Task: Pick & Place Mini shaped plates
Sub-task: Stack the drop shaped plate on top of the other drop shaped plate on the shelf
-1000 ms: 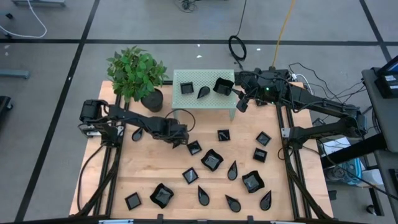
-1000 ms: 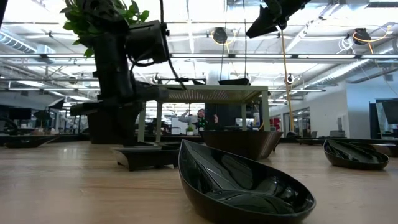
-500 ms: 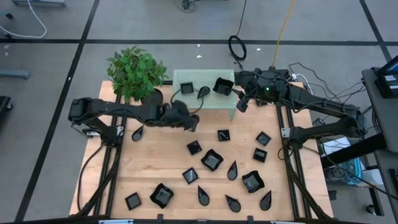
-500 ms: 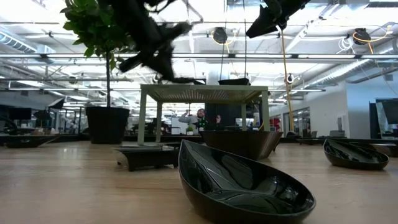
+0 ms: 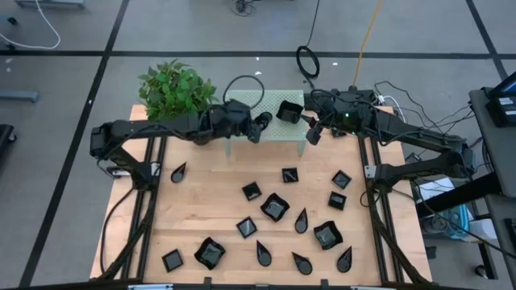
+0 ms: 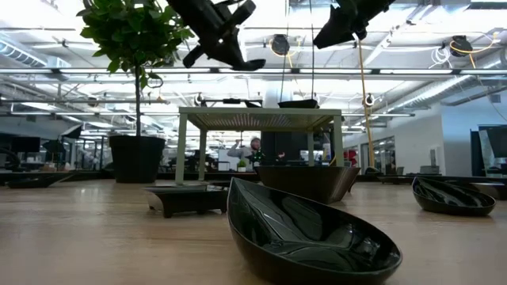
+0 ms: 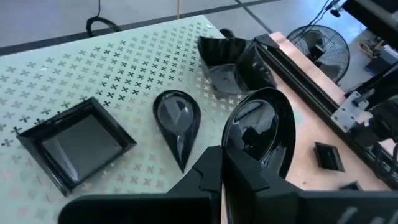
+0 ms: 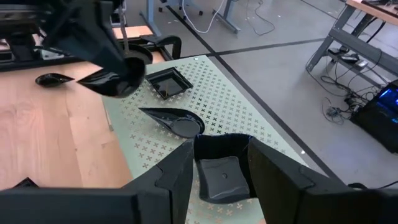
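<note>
Bright, even overhead light; soft shadows

left claw (image 5: 260, 127) clamped, right claw (image 5: 314, 134) spread

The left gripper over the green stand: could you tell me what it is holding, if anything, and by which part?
The left gripper holds a teardrop plate, pinched by the rim; its rounded end faces away, above the green stand.

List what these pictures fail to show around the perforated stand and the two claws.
- Flat square plate on the stand: hidden in the high view by the left arm.
- Left claw: its tips are buried under the teardrop plate it grips in the left wrist view.
- Wavy plate: whether it touches the right claw cannot be told; the fingers cut off its sides.
</note>
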Robot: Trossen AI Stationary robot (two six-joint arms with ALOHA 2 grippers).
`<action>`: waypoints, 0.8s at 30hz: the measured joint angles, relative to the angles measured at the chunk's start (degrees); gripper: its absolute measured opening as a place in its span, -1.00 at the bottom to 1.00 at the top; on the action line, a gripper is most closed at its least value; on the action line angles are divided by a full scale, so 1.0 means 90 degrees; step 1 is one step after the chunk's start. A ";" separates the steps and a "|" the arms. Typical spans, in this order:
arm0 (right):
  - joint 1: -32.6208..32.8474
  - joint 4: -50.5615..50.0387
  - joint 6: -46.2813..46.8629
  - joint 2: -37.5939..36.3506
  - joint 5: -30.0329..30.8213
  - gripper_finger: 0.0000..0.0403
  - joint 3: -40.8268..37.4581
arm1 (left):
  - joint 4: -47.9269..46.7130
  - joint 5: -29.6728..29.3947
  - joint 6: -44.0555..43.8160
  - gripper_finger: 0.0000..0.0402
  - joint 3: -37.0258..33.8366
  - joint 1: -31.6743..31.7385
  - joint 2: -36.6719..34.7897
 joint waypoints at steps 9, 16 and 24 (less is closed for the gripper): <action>0.0000 0.0217 0.0002 0.0000 0.0004 -0.30 0.0000 | 0.0383 0.0546 0.0264 -0.94 -0.0006 0.0522 0.0307; 0.0002 0.0342 0.0002 0.0000 0.0005 -0.30 0.0000 | 0.0640 0.0665 0.0404 -0.96 -0.0002 0.0719 0.0497; 0.0002 0.0362 0.0004 0.0000 0.0005 -0.30 0.0000 | 0.0737 0.0776 0.0493 -0.98 0.0003 0.0934 0.0697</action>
